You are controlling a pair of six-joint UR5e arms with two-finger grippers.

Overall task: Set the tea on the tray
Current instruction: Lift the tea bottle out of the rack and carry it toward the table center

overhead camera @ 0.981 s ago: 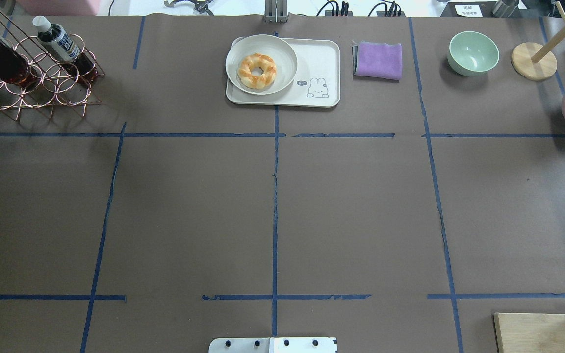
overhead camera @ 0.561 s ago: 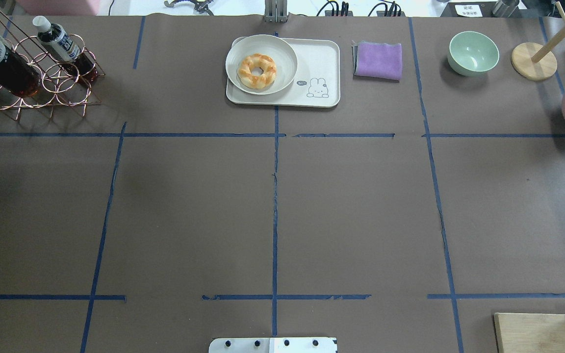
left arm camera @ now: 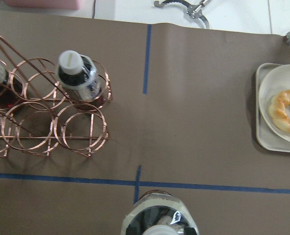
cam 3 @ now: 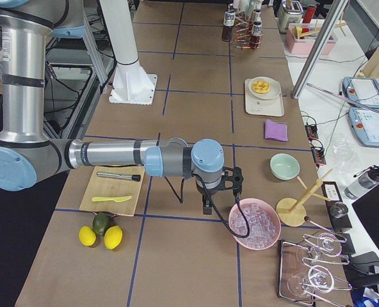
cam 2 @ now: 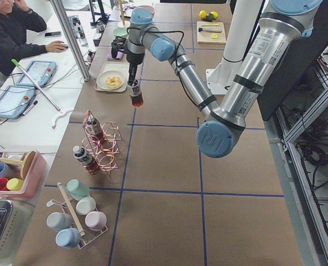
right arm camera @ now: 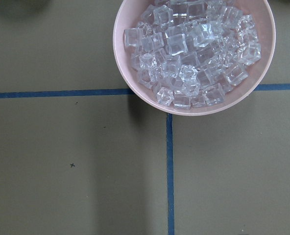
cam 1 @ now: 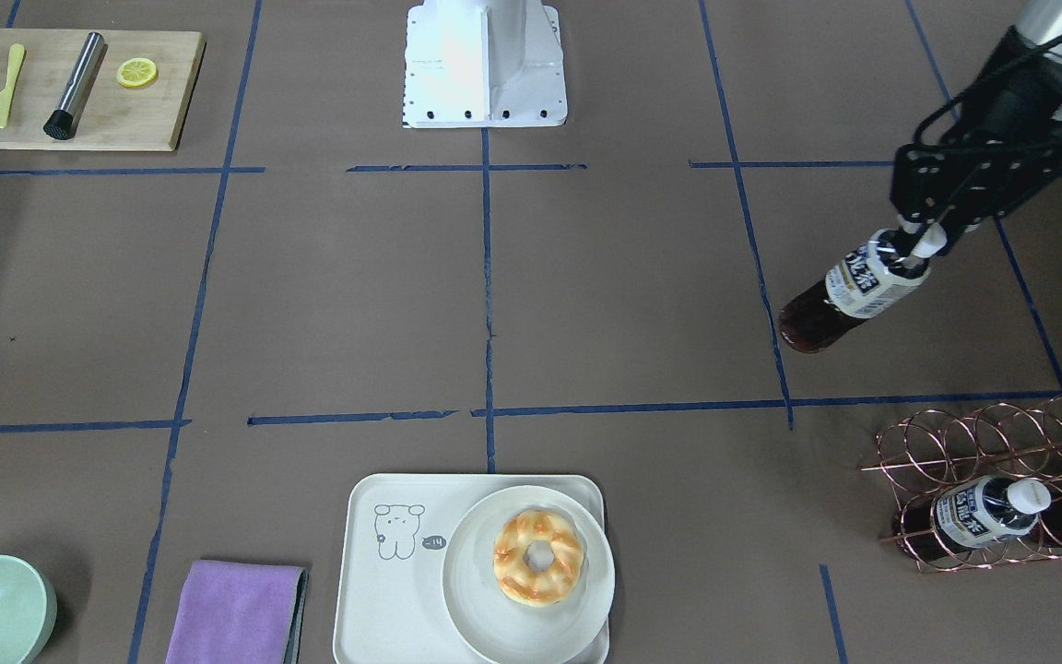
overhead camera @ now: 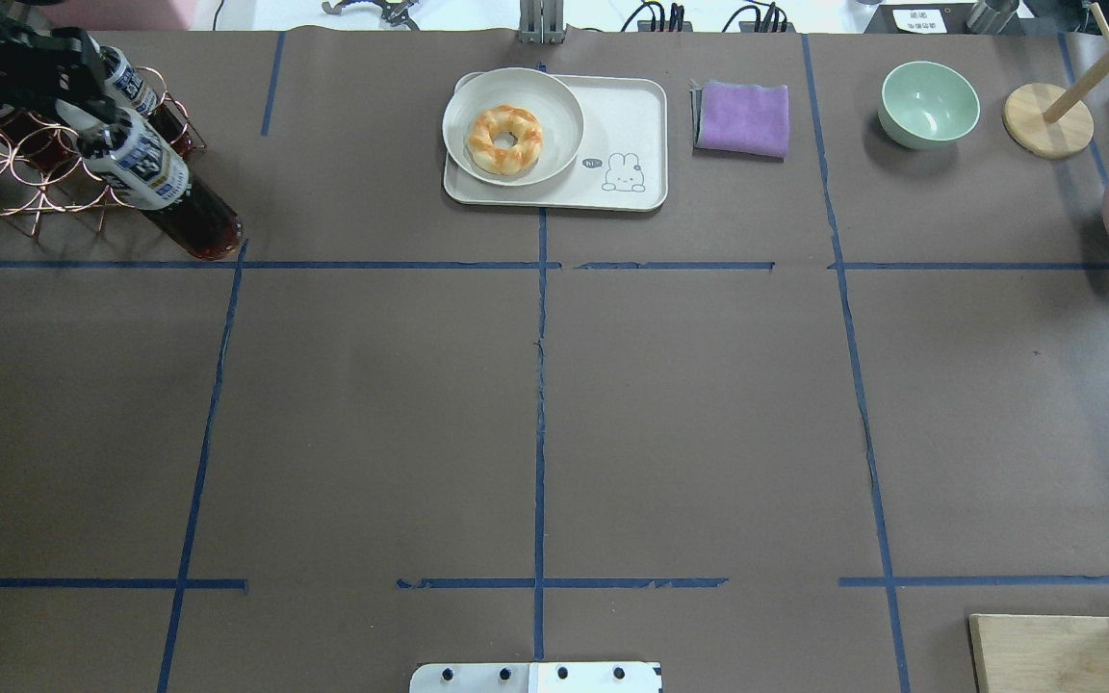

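My left gripper [overhead camera: 92, 135] is shut on the cap end of a tea bottle [overhead camera: 167, 195], a clear bottle of dark brown liquid with a white-and-dark label. It holds the bottle tilted above the table, just right of the copper rack [overhead camera: 44, 183]. The held bottle also shows in the front view [cam 1: 849, 295] under the gripper [cam 1: 909, 247], and at the bottom of the left wrist view [left arm camera: 157, 220]. The cream tray [overhead camera: 627, 120] with the cartoon animal lies at the far middle, well right of the bottle. My right gripper [cam 3: 206, 204] shows only in the right side view; it is open and empty.
A round plate [overhead camera: 554, 106] with a donut [overhead camera: 506, 140] fills the tray's left half. Other bottles [cam 1: 983, 512] lie in the rack. A purple cloth [overhead camera: 742, 117], a green bowl [overhead camera: 930, 104] and a pink bowl of ice [right arm camera: 194, 54] are to the right.
The held bottle has moved right and nearer to me, out from over the rack. The left gripper has come into the overhead view with it.
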